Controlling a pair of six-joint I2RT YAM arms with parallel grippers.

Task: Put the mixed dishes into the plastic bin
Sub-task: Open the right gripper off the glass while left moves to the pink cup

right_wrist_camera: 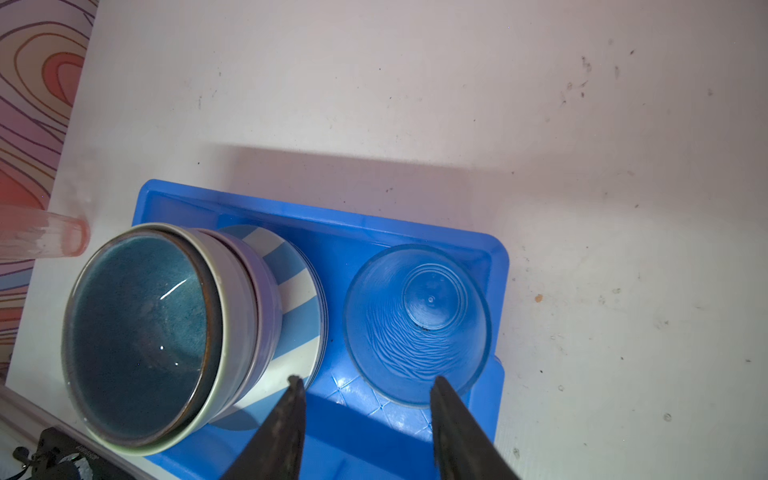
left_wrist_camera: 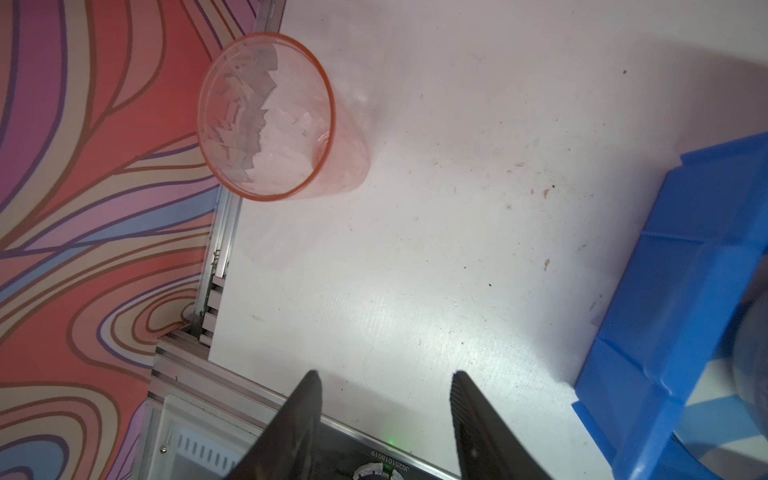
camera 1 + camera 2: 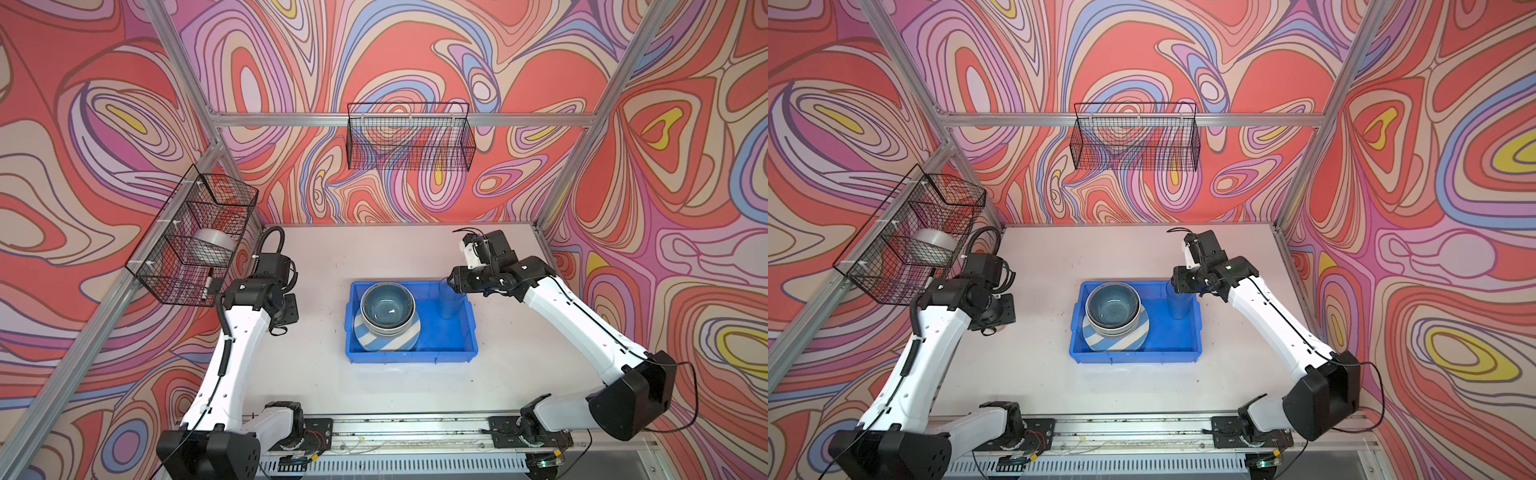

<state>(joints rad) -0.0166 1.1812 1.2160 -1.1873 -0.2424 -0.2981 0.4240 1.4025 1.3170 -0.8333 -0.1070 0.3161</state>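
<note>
Three walls (image 3: pixel 291 62) close the cell in, all covered with one swirling print of coral, lilac, cream, blue and yellow, outlined in dark lines. An aluminium frame (image 3: pixel 291 119) runs up the corners and across the back wall. On that crossbar hangs a long wire basket (image 3: pixel 409 139), black. A divided wire basket (image 3: pixel 195 237) hangs on the left-hand bar, with a white tape roll (image 3: pixel 214 245) in its middle compartment. The table (image 3: pixel 374 257) is pale and flat, flecked with dark specks and scuffs in both wrist views. A metal rail (image 3: pixel 415 432) lies along its near edge, with a slotted duct (image 3: pixel 395 463) nearer still. The light is soft and leaves a bright sheen on the table in the left wrist view.
</note>
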